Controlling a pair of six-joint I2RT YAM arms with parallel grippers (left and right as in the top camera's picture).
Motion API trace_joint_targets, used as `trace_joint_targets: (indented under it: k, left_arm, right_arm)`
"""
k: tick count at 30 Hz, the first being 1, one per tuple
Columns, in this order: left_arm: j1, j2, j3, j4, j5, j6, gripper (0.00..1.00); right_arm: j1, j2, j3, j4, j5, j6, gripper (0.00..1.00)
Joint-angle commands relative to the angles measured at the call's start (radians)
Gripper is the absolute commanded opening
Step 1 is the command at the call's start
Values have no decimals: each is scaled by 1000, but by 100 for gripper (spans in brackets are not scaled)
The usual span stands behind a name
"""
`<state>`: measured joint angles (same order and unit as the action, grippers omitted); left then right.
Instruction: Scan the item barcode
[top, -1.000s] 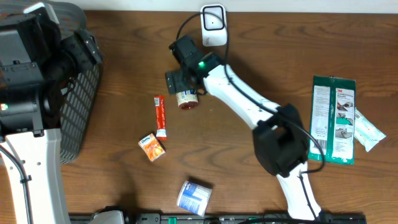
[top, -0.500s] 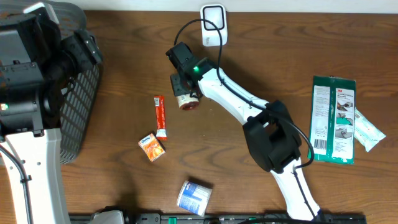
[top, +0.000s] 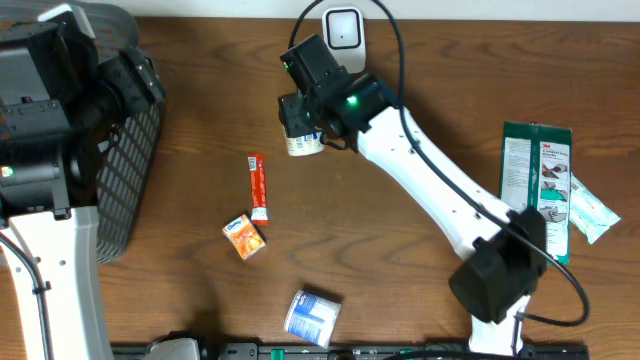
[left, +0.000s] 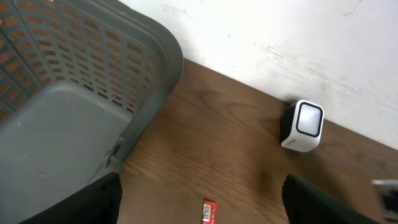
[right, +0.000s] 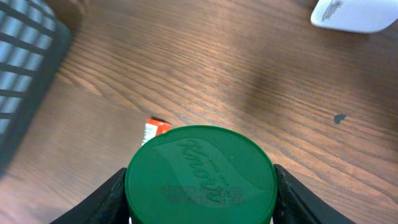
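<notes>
While the jar is in the grip, stage: carrying to the scanner, by judgement; pick-up is done, scan not yet done.
Task item: jar (top: 303, 143) with a green lid (right: 200, 174), pale body, held near the table's far edge.
Right gripper (top: 304, 122): jaws pinching the jar, one finger (right: 115, 190) at each side of the lid; the jar appears to hang clear of the wood.
Scanner (top: 343, 29): white unit at the far edge, its window facing out over the table; near the jar but apart from it, up and to the right in the overhead view.
Barcode: not visible in any view; which side of the jar bears it cannot be told.
Left gripper (left: 200, 196): jaws spread wide, holding nothing, poised over the basket (top: 135, 160) at the left.
Done: item chosen and grasped.
Left to do: bring the jar before the scanner window, turn its label until the code faces the window, hold for a read.
Other items: red sachet (top: 258, 186), orange box (top: 244, 237), blue-white pack (top: 312, 317) and green packs (top: 537, 190) lie untouched on the table.
</notes>
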<state>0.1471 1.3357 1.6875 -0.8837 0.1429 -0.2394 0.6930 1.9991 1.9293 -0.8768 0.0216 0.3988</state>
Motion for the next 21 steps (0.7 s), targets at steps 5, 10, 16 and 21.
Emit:
trace_joint_targets:
  k: [5, 10, 16, 21]
  left_arm:
    - [3, 5, 3, 1, -5, -2, 83]
    - [3, 5, 3, 1, -5, -2, 83]
    - [3, 5, 3, 1, -5, -3, 83]
    - [3, 5, 3, 1, -5, -2, 83]
  right_arm:
    - [125, 10, -85, 150, 136, 16, 35]
    - [227, 9, -224, 336, 308, 16, 34]
    - [265, 9, -409, 541, 364, 17, 35]
    - [248, 6, -475, 577, 354, 42, 35]
